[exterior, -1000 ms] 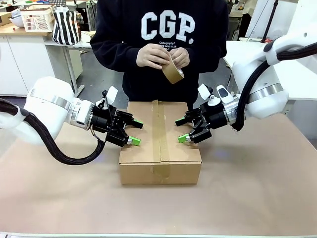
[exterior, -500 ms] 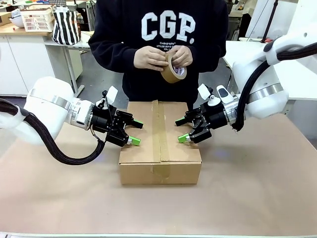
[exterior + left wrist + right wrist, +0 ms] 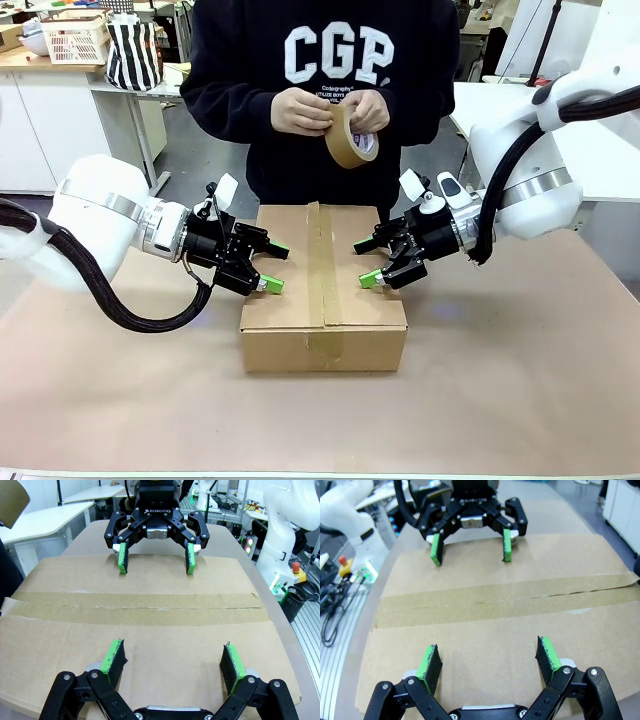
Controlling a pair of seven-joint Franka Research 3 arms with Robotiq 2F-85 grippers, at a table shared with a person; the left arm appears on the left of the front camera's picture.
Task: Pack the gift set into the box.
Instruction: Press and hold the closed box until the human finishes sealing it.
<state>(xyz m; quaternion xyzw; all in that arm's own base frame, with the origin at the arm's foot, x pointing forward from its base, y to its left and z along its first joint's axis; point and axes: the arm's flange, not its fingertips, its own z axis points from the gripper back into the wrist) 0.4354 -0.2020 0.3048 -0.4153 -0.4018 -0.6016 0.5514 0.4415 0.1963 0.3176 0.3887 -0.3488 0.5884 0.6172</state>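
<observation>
Box: one box (image 3: 322, 290), flaps shut, in the middle of my bench (image 3: 500, 390); one tape strip (image 3: 322, 262) runs lengthwise along its top.
Tools: two, facing each other.
Left tool (image 3: 277, 266): released, over the box's left half.
Right tool (image 3: 363, 264): released, over its right half.
Person: two hands (image 3: 300, 110) holding one roll of brown tape (image 3: 350, 138) beyond the box.

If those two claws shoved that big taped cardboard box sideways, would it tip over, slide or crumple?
The box is low and wide, lying flat, so it would probably slide rather than tip. Its cardboard top, sealed by the tape strip, looks fairly stiff but might dent under a hard press. Its weight cannot be judged.
</observation>
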